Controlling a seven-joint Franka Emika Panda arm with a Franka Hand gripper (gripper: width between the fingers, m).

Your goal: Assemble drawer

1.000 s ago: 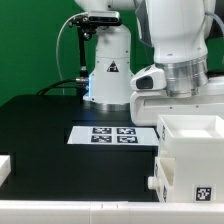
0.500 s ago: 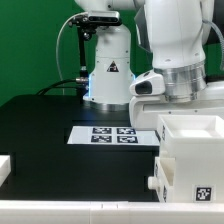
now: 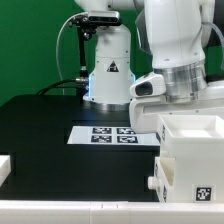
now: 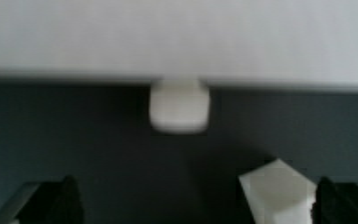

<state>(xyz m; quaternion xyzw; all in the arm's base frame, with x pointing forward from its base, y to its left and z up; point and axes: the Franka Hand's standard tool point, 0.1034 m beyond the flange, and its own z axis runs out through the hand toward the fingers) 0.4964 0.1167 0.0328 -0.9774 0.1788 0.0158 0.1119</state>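
Black matte table (image 3: 40, 120) under a green backdrop fills the exterior view, with the marker board (image 3: 112, 134) lying flat near the centre and the arm's white base (image 3: 108, 75) behind it at twelve o'clock. At about four o'clock of this view stands the drawer (image 3: 190, 170): a cube-like housing with a square tag and a small knob (image 3: 153, 185) on its eight o'clock side. An open-top tray (image 3: 192, 126) shows just above it; whether it rests on the housing I cannot tell. The arm's wrist (image 3: 178, 80) hangs low beside the drawer, its fingers hidden behind the white walls. In the blurred wrist view, the gripper (image 4: 197, 200) stands wide open with nothing between the jaws. A white wall of the drawer lies ahead, and a rounded knob (image 4: 179, 105) juts from it roughly in line with the gap. A white wedge (image 4: 279, 185) lies just beside one finger; what it is I cannot tell. The plastic looks light, stiff and smooth, so probably slippery. I judge a thin tray wall a firmer hold than the little knob, which could twist out of the pads
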